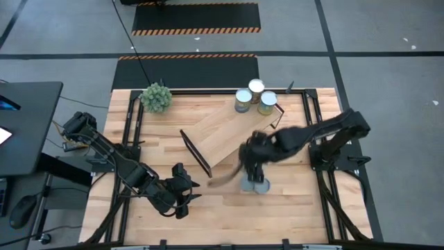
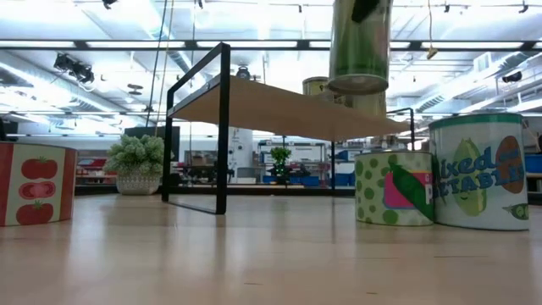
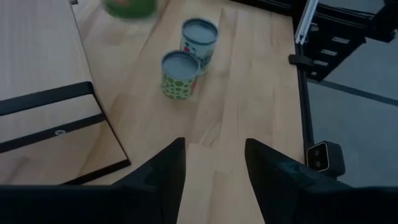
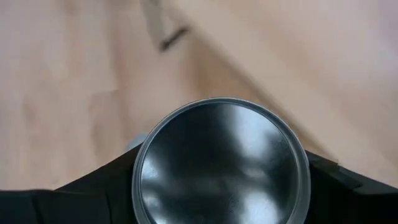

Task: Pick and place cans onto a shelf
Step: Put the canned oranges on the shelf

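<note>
My right gripper is shut on a green-labelled can, held high in the air near the shelf's near edge. The shelf, a light wood board on black end frames, stands aslant mid-table with three cans on its far right end. Two more cans stand on the table below the right gripper: a green-dotted one and a vegetable one. A tomato can stands at the left of the low view. My left gripper waits open at the near left, holding nothing. My right gripper has the can between its two fingers, one on each side of the can just below its silver top rim. It comes from above, slanting down. The can hangs upright, lifted clear of the table, its bottom about level with the shelf board.
A spiky green plant ball sits at the far left corner by the shelf. Black rails frame the table's edges. Bare wood lies between the left gripper and the two standing cans.
</note>
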You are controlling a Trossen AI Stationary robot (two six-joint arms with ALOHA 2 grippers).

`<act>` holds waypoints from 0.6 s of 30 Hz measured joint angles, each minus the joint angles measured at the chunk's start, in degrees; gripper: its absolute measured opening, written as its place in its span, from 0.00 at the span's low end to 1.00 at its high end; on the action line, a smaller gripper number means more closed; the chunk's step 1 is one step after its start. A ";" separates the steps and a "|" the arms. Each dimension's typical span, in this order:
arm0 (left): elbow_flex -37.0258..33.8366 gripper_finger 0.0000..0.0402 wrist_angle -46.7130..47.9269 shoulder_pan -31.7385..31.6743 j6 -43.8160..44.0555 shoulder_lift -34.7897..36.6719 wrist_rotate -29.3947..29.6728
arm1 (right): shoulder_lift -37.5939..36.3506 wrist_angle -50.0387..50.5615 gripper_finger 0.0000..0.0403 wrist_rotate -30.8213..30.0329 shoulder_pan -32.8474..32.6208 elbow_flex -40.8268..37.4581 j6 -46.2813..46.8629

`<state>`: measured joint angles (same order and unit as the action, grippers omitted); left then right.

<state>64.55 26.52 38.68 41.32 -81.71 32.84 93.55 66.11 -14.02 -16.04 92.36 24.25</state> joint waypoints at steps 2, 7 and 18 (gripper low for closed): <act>0.00 0.43 0.02 0.00 -0.02 0.00 0.00 | -1.99 2.04 0.79 -1.24 2.58 0.00 2.28; 0.00 0.43 0.02 0.00 -0.07 0.00 0.09 | -4.96 3.41 0.79 -1.58 8.74 0.00 3.96; 0.00 0.43 -0.02 0.02 -0.64 -0.02 0.15 | -3.47 4.91 0.79 -3.05 19.38 0.00 -0.96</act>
<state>64.55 26.50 38.70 40.68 -81.73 32.99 90.09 71.02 -17.07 3.34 92.36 23.29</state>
